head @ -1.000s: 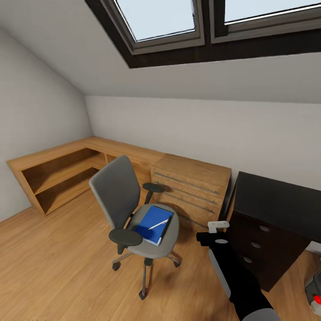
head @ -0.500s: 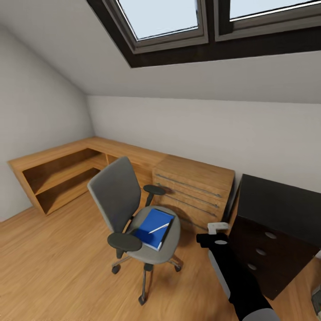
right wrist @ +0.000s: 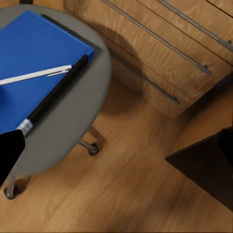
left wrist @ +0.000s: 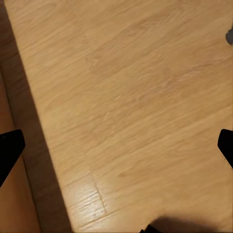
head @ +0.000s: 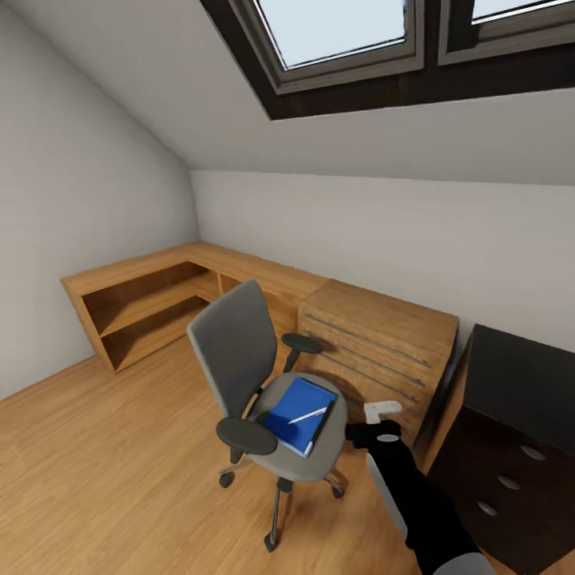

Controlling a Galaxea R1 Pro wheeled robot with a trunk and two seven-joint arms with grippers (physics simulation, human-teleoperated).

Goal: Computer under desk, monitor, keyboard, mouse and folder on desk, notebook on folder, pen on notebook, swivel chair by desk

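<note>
The grey-seated, tall-backed swivel chair [head: 267, 391] with black padded armrests stands on the light wood plank floor [head: 104, 471] of the attic bedroom, just in front of a light-wood drawer chest [head: 375, 343] with bar handles. On its seat lies the flat bright-blue folder [head: 297, 403], and on the folder a thin pale pen [head: 307, 416] lies slantwise. From the right wrist view a thin dark notebook [right wrist: 58, 92] with a white page edge shows along the folder's side, seemingly beneath it.

The robot's black right arm reaches forward beside the chair, its right gripper [head: 382, 410] hovering just off the seat's edge, near the chest. Its fingers [right wrist: 8, 153] stand wide apart, holding nothing. The left gripper [left wrist: 116, 145] points down at bare floor, fingertips likewise spread and empty.

The black desk [head: 519, 383] with its round-knobbed drawer unit stands to the right, next to the chest and well apart from the chair. Above, a dark-framed skylight [head: 343, 32] is set in the sloped pale wall.
</note>
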